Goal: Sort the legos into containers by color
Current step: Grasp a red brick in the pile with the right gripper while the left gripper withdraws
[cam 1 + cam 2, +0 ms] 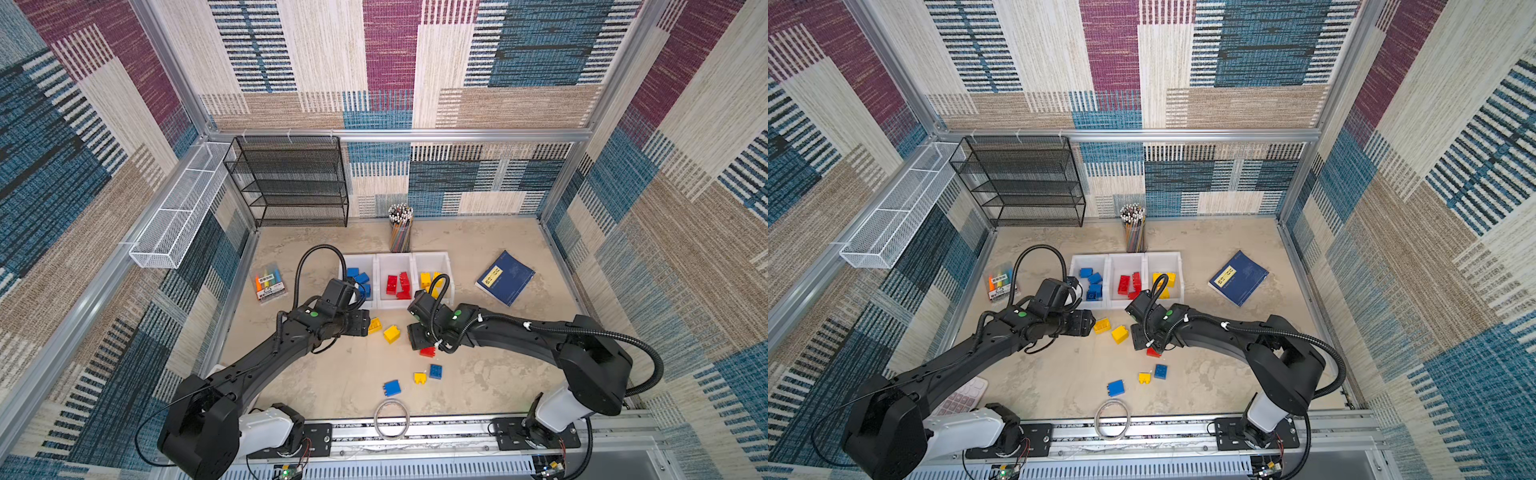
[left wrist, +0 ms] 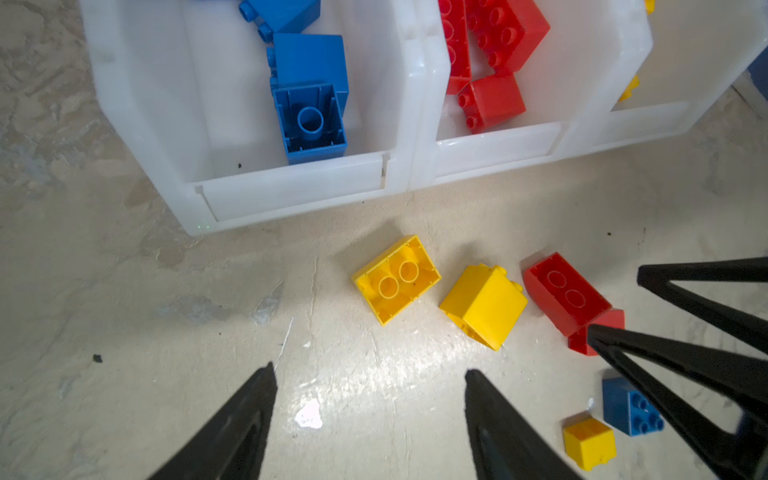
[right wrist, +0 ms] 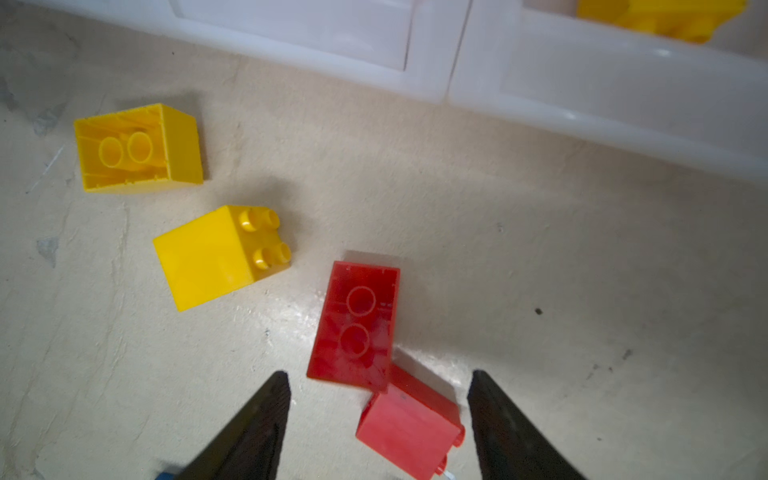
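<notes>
The right gripper (image 3: 380,373) stands open astride a long red brick (image 3: 409,428) on the table (image 3: 540,249), before the bins (image 2: 291,195). The left gripper (image 2: 370,369) hangs open near a yellow brick (image 2: 397,279).

Between left fingers (image 2: 241,432): bare surface (image 2: 374,374), upturned yellow brick ahead.
Between right fingers (image 3: 257,436): long red brick (image 3: 409,424), a gap on each side; small red brick (image 3: 355,324) touches it.
Before the bins (image 2: 291,195): upturned yellow brick (image 2: 397,279) and tipped yellow brick (image 2: 484,305) lie near, narrow gap between.
Right side: open surface up to the book (image 1: 505,277).
</notes>
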